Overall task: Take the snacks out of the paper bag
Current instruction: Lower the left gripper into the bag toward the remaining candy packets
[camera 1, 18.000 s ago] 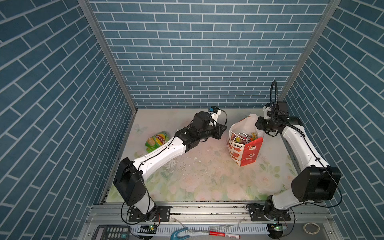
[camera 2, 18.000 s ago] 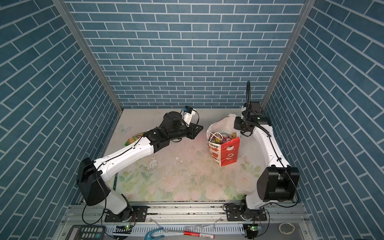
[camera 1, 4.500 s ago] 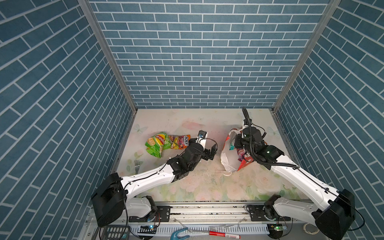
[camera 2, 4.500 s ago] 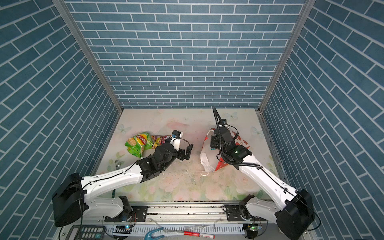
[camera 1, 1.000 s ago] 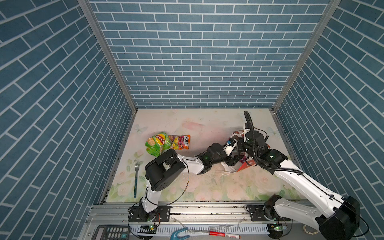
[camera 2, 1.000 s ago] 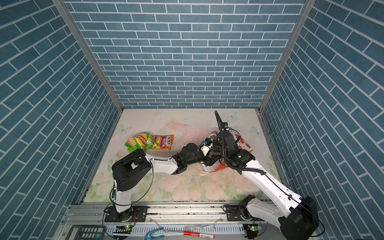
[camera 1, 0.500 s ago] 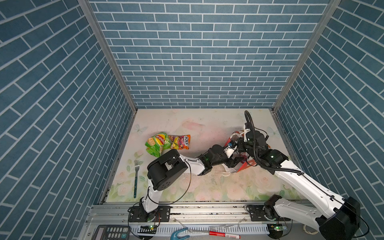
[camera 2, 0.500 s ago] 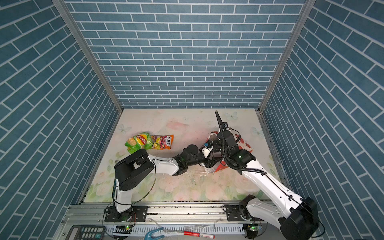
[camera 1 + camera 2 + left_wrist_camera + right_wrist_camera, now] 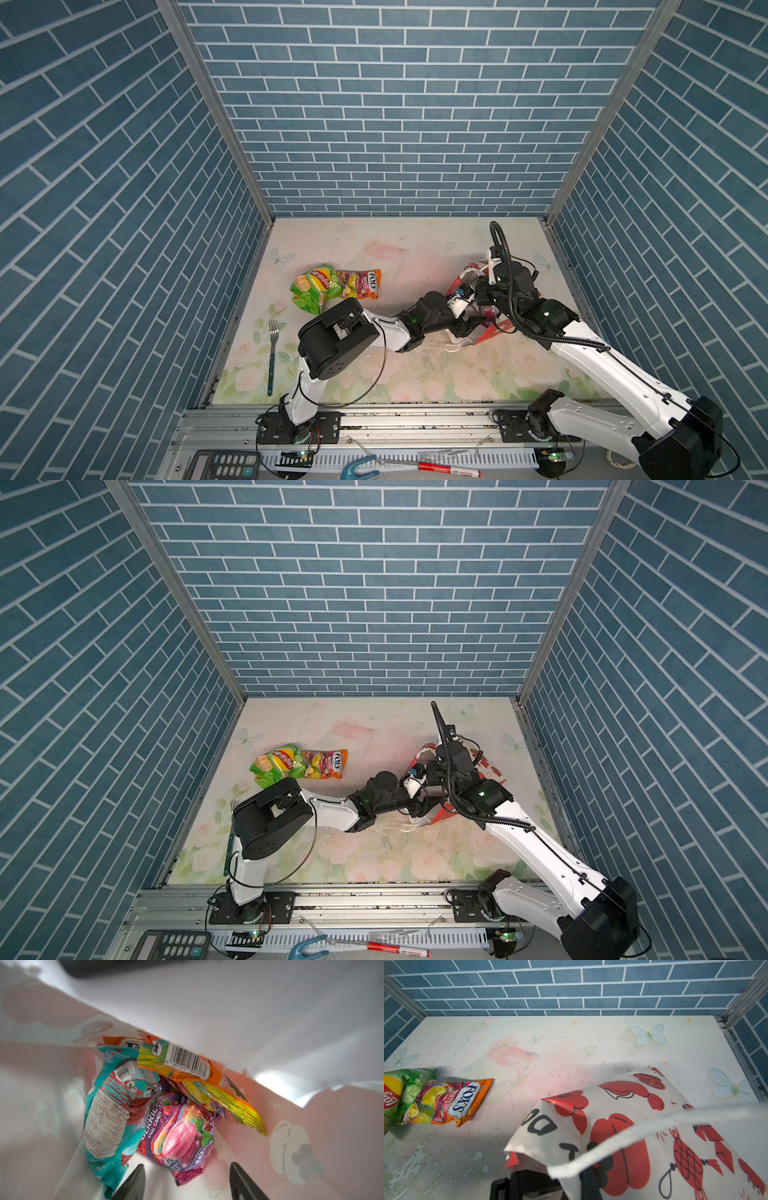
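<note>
Left wrist view: our left tool (image 9: 187,1165) stands spread inside the paper bag (image 9: 311,1126), just short of the purple packet (image 9: 180,1136), with the teal packet (image 9: 110,1118) and barcode packet (image 9: 187,1064) crowding it. Closing here, we judge, could catch two wrappers or the paper wall. Our right tool (image 9: 571,1186), pressed together on the bag's rim, could tear it. Beyond, the green chip bag (image 9: 316,286) and orange candy bag (image 9: 360,284) lie on the scuffed floral counter (image 9: 415,374), inside blue brick walls (image 9: 395,124)

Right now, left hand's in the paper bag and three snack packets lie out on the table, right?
Two, not three: green Lay's bag and orange FOX'S bag, in both top views. The left hand is in the paper bag.
</note>
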Robot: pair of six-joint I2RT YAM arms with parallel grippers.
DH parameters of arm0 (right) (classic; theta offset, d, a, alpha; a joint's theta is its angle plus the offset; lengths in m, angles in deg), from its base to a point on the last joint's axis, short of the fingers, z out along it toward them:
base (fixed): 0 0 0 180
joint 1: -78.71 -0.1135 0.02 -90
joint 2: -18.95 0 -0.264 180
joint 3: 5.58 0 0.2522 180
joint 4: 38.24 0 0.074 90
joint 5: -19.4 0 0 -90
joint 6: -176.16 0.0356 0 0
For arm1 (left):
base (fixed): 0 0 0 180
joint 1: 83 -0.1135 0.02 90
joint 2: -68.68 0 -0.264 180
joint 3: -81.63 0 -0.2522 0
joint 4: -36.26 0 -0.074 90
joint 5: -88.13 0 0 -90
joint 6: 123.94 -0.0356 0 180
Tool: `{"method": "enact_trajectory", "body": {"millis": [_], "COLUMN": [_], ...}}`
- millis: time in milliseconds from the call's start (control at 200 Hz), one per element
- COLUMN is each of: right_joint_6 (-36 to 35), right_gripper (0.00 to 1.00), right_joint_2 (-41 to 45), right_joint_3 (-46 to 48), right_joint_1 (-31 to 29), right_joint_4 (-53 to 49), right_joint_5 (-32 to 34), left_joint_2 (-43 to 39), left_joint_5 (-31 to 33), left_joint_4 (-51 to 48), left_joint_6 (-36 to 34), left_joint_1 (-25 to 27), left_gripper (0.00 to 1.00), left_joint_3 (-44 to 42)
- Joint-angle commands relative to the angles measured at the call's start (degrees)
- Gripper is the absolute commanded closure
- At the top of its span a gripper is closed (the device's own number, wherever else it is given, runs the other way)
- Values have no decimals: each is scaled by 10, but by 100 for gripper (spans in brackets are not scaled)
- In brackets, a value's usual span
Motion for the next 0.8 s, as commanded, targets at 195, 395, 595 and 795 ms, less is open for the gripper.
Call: {"method": "enact_trajectory", "body": {"millis": [195, 395, 595, 795], "right_joint_6": [-38, -46, -78, -109], "right_gripper": [100, 100, 100, 100], "right_joint_2": [9, 6, -1, 1], "right_joint_3": [-36, -45, -59, -66], "right_joint_1": [6, 7, 8, 12], "right_joint_4": [-1, -8, -22, -26], "right_joint_5": [-48, -65, -80, -94], "left_joint_2": [27, 32, 38, 41], "left_joint_5": [3, 22, 44, 63], "left_joint_4": [-15, -24, -17, -8], "left_joint_6": [-5, -8, -6, -13], "left_joint_1": [5, 4, 4, 4], "left_gripper": [35, 26, 14, 2], "left_joint_3": [33, 39, 41, 38]}}
